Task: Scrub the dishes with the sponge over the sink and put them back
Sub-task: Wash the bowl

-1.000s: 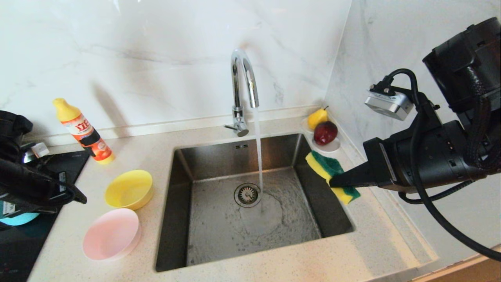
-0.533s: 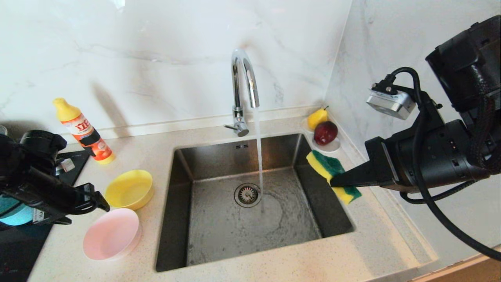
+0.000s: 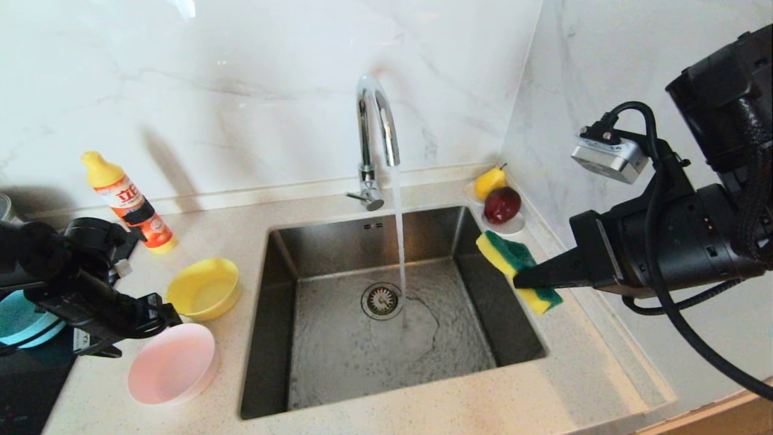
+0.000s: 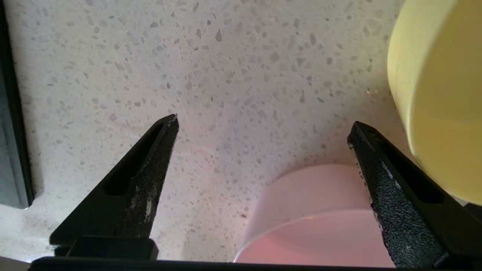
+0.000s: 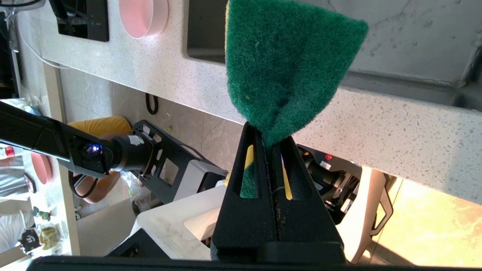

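Head view: our left gripper [image 3: 162, 314] sits low over the speckled countertop [image 3: 423, 411] on the left side, fingers spread wide and holding nothing, tips between the yellow bowl [image 3: 204, 288] and the pink bowl [image 3: 172, 363]. Left wrist view confirms it: both black fingers [image 4: 150, 165] are well apart with bare counter between them, pink bowl rim just beside the one finger, yellow bowl off past it; we can't tell if either finger touches a bowl. Teal-blue bowl [image 3: 24, 317] is further left, on the dark cooktop [image 3: 24, 386], partly hidden behind our left arm. Our right gripper [image 3: 520, 280] hovers at the right edge of the sink [image 3: 290, 362], clenched on the sponge [image 3: 517, 271]; the sponge hangs tilted, green face up and yellow foam below, over the basin's right rim. Right wrist view shows the jaws pinched tight, green scouring pad folded where they bite. Faucet [image 3: 375, 133] is running, a thin stream landing just right of the drain strainer [image 3: 381, 300], water spreading over the basin floor. Behind the sponge in the corner: white saucer [image 3: 506, 226] with a red apple [image 3: 502, 204] and a yellow pear [image 3: 489, 182]. Detergent bottle [image 3: 128, 203], yellow with an orange label, leans near the backsplash behind the yellow bowl.
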Available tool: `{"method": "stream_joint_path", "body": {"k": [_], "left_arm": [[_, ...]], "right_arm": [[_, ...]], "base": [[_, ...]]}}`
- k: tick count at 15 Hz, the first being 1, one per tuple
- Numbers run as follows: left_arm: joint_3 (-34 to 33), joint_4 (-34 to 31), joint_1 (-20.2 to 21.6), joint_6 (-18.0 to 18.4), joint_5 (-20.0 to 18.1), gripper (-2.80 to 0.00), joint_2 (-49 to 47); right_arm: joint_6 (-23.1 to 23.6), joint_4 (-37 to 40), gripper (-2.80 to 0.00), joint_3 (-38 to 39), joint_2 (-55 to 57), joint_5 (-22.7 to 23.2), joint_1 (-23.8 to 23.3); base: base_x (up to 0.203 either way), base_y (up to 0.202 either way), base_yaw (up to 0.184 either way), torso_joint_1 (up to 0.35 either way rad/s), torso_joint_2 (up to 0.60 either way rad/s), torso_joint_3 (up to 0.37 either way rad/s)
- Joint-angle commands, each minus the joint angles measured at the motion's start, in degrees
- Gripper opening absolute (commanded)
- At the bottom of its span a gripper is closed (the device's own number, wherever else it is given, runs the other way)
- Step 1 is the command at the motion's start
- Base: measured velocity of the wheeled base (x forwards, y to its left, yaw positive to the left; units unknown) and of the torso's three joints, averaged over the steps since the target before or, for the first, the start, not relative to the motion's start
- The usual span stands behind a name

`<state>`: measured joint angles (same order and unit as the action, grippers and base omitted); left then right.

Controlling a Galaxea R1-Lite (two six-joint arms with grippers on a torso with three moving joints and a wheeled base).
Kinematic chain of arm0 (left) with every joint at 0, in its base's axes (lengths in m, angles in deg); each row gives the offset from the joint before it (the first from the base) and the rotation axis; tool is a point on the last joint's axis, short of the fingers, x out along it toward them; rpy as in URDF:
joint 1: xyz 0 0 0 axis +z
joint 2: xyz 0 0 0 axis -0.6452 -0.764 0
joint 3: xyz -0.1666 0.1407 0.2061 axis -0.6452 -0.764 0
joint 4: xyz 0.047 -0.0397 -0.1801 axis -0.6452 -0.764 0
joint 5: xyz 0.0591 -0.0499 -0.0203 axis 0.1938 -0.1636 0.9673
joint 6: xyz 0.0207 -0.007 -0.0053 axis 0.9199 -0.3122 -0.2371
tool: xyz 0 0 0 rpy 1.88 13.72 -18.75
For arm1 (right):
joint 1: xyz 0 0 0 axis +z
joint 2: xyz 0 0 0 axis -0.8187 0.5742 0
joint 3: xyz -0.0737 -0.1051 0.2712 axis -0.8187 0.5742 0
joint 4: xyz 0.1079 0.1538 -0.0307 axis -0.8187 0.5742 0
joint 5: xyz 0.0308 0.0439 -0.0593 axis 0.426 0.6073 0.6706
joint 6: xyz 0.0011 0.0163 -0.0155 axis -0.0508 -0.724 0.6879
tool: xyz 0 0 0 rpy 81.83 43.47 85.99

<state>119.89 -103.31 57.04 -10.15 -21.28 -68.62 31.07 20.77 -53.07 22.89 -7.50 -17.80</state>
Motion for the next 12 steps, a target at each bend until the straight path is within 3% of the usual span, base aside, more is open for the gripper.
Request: {"method": "stream_joint_path", "body": {"k": [1,4,5,6,12], "left_arm": [[0.34,-0.14,0.02,-0.25,0.05,0.0,-0.85],[0.25,-0.14,0.02,-0.47,-0.04,0.0,-1.12],[0.22,-0.14,0.02,-0.47,0.05,-2.62,-1.38],[0.14,-0.14,0.02,-0.47,0.05,-2.8,-1.46],[1.4,0.99,0.17,-0.75,0.24,-2.8,-2.34]], "right_arm": [[-0.11,0.19,-2.8,0.12,-0.2,0.11,0.02],[-0.19,0.19,-2.8,0.22,-0.37,0.11,0.02],[-0.19,0.19,-2.8,0.21,-0.38,0.11,0.02],[-0.19,0.19,-2.8,0.21,-0.38,0.11,0.02],[-0.19,0.11,-2.8,0.12,-0.2,0.03,0.02]], "base": [[0.0,0.0,0.0,0.0,0.0,0.0],[0.0,0.0,0.0,0.0,0.0,0.0],[0.0,0.0,0.0,0.0,0.0,0.0],[0.0,0.0,0.0,0.0,0.0,0.0],[0.0,0.0,0.0,0.0,0.0,0.0]]}}
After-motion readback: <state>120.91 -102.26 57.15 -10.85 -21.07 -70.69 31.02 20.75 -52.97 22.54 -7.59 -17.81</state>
